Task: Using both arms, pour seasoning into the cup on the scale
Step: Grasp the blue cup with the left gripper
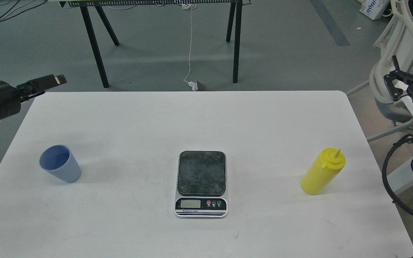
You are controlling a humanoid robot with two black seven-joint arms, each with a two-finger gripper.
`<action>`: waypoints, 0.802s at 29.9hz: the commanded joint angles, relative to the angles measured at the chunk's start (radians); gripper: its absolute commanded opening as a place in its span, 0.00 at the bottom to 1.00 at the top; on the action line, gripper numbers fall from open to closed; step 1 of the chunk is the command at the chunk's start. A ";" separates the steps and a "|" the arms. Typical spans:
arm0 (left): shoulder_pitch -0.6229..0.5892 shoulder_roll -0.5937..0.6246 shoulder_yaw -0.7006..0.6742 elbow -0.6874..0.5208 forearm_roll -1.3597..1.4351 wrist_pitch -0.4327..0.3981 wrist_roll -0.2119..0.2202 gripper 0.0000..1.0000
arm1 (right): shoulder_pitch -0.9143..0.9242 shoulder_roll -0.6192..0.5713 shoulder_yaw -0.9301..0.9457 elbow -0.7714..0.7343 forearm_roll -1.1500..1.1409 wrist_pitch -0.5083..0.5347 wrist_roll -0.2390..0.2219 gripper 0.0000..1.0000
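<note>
The light-blue cup (60,163) stands upright on the left of the white table (206,118). The scale (201,183) lies at the middle front with its dark platform bare. The yellow seasoning bottle (322,171) stands at the right, capped, with its nozzle up. My left gripper (59,79) hovers by the table's far left corner, pointing right, far above and behind the cup. It is seen side-on, so its fingers cannot be told apart. My right gripper (390,73) hangs off the table's right edge, behind the bottle, with its jaws apart and empty.
Black trestle legs (97,53) stand on the floor behind the table. A white cable with a plug (194,84) lies by the far edge. A white chair frame (400,39) stands at the right rear, close to my right arm's looped cables (393,179).
</note>
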 commanded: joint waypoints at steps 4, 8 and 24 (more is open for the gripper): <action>0.086 0.014 0.190 0.042 0.207 0.277 -0.044 0.94 | 0.000 0.002 0.007 -0.001 0.000 0.000 0.000 1.00; 0.117 0.006 0.284 0.081 0.239 0.354 -0.050 0.94 | 0.000 0.002 0.007 0.000 0.000 0.000 0.000 1.00; 0.125 -0.067 0.369 0.181 0.239 0.426 -0.095 0.41 | 0.000 0.000 0.008 -0.003 -0.001 0.000 0.000 1.00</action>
